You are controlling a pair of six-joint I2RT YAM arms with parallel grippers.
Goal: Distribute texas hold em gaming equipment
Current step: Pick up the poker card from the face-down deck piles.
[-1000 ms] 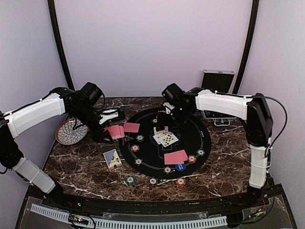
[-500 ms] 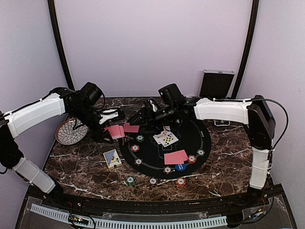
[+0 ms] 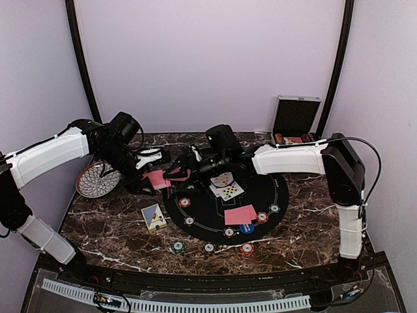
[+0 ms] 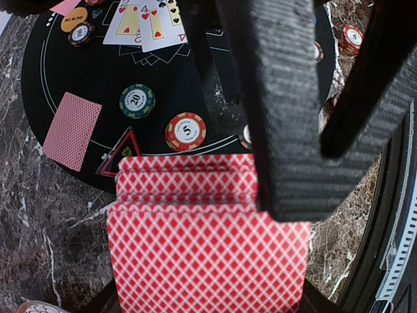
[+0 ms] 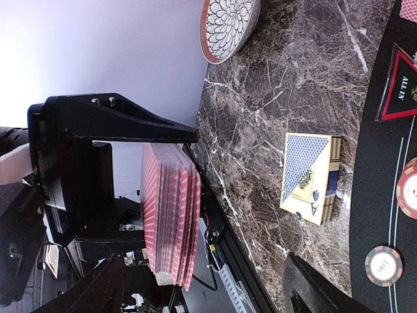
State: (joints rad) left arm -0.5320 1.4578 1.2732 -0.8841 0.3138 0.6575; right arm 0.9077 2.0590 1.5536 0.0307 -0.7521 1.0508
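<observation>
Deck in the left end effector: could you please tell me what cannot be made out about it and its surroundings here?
- Deck faces: left wrist view shows red backs only; right wrist view shows it edge-on, cards too thin to count.
- One chip: left wrist view, a black finger covers most of it.
- Case contents: top view, too small, and the right arm crosses its front.

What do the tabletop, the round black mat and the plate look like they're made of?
Tabletop: polished marble or marble-look laminate, dark brown with white veins. Mat: probably felt or rubber, matte black with printed lines. Plate: likely glazed ceramic, white, patterned, red-rimmed.
</observation>
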